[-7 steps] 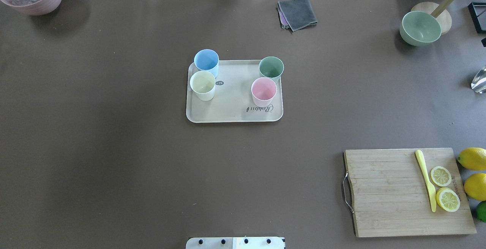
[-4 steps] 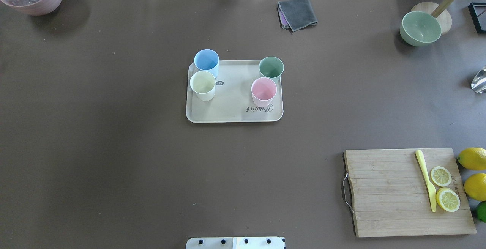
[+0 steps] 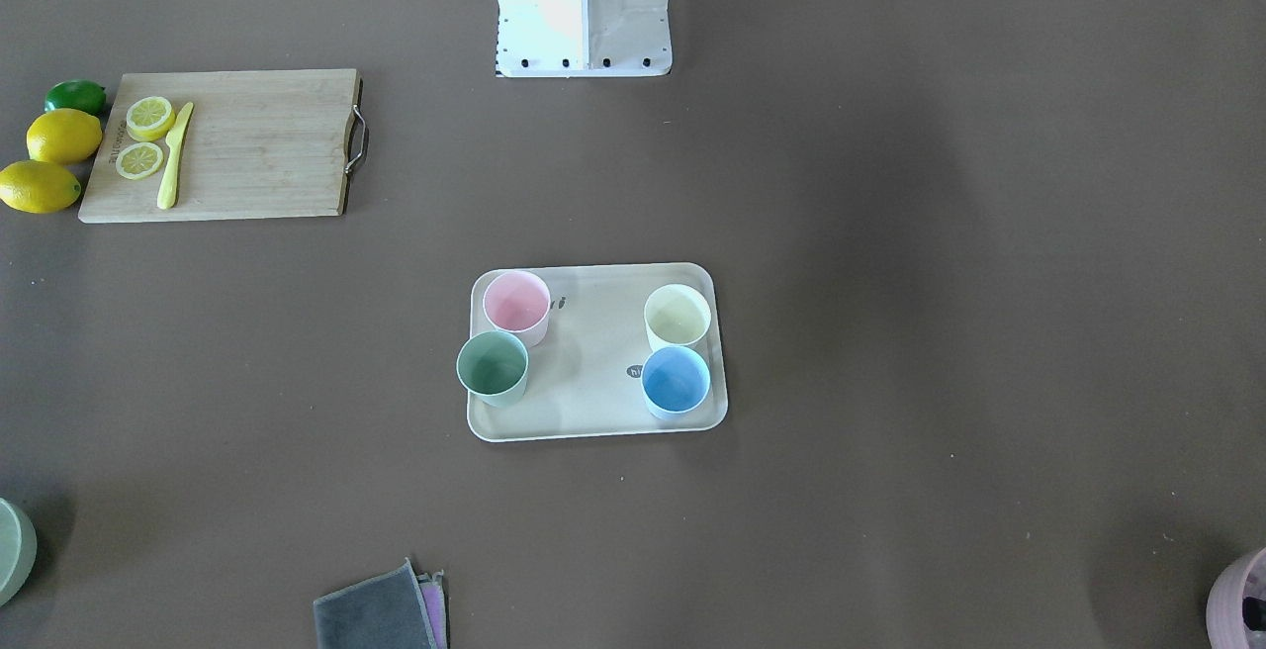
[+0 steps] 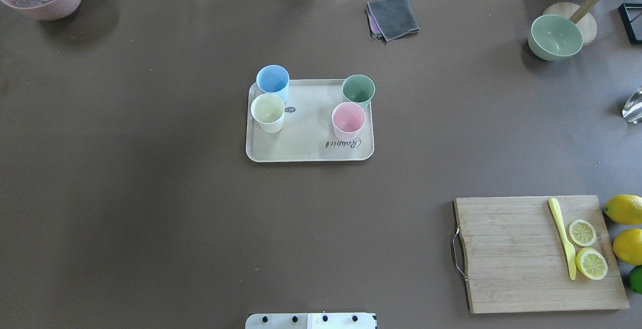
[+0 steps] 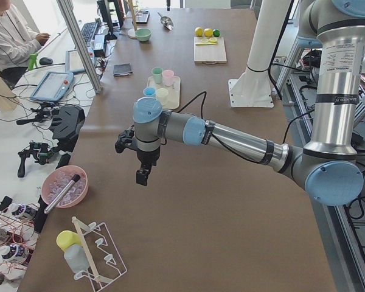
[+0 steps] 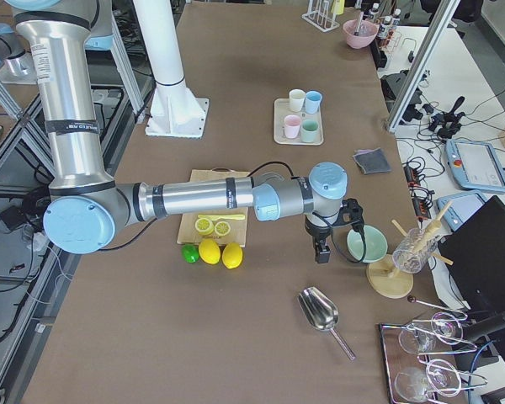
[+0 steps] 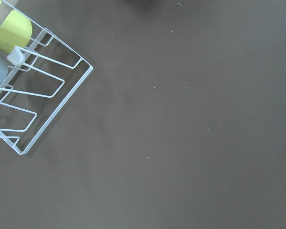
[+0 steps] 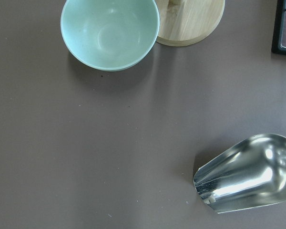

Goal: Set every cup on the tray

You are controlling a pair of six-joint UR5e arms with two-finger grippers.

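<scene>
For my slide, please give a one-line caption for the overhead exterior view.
Blue cup, cream-white cup, sage green cup and pink cup stand upright on the Rabbit tray.

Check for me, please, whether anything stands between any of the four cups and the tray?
Nothing visible does. The pink cup, green cup, cream cup and blue cup all stand upright on the tray already, so none of these four has any path left to cover.
</scene>
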